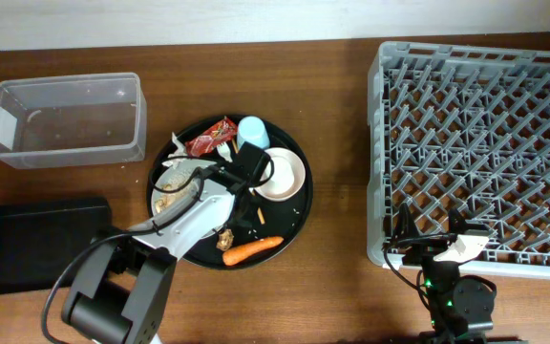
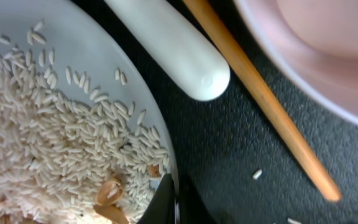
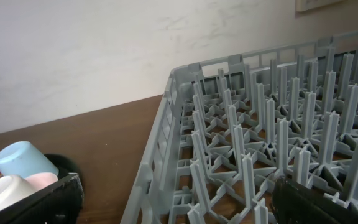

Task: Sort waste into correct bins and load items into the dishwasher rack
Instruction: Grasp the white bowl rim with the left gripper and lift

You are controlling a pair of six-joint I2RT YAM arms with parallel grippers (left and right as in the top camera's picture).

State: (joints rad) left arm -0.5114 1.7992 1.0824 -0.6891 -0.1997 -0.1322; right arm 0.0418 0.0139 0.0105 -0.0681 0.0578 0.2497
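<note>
Far left sit two bins: one clear, straight-walled plastic box (image 1: 65,119) and, below it, one shallow matte black tray (image 1: 36,244). Both lie well apart from the dishwasher rack.

Next comes the round black tray (image 1: 299,225), where the waste and dishes are gathered. On it lie one round white plate (image 1: 163,186) heaped with loose white rice (image 2: 55,143) and a few curled brown nut scraps (image 2: 110,193), one shiny red wrapper (image 1: 210,137) with a crumpled white tissue (image 1: 225,151) beside it, one light blue cup (image 1: 252,131), one smooth white-pink bowl (image 1: 283,174) and one tapered orange carrot (image 1: 252,249).

The left gripper (image 2: 176,205) is clenched, its dark tips at the plate's rim; whether they nip the rim is unclear. Just beyond lie one glossy white fork (image 2: 179,43) handle and one wooden chopstick (image 2: 260,99).

At right stands the grey plastic dishwasher rack (image 1: 480,143), a grid of ribbed upright pegs. The right gripper (image 1: 437,239) hovers at its near edge, jaws spread wide, grasping nothing.
</note>
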